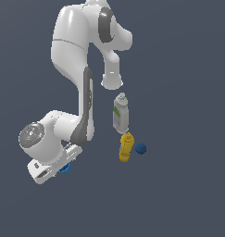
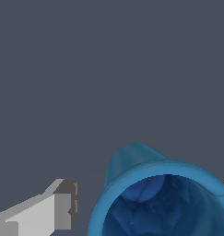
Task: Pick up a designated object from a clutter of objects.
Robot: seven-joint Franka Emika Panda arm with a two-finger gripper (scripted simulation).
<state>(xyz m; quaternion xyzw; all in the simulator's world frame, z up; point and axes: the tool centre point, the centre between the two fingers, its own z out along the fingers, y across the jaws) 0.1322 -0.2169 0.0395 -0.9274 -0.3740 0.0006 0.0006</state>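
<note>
three items sit together on the plain dark-grey floor [image 1: 188,194] toward the exterior view's right: a white bottle [image 1: 121,113] with a green label, a yellow bottle [image 1: 125,146] just beside its lower end, and a dark-blue lump [image 1: 140,148] just beside the yellow bottle on the exterior view's right. no edges or corners of the floor show, so nothing can be placed by them.

the light-blue cup [image 1: 65,169] is well apart from those three, toward the exterior view's left, almost wholly hidden under the arm's white hand; only a small blue part peeks out beneath it. the gripper [image 1: 58,169] hangs right at the cup.

in the wrist view the light-blue cup [image 2: 164,198] fills the near corner, its round rim and darker hollow inside facing the camera. one grey-white finger [image 2: 44,214] stands just beside the cup's wall with a narrow strip of floor between them; a sliver of the other finger shows at the far side of the rim. i cannot tell whether the pincer is pinching the cup or only spread around it.
</note>
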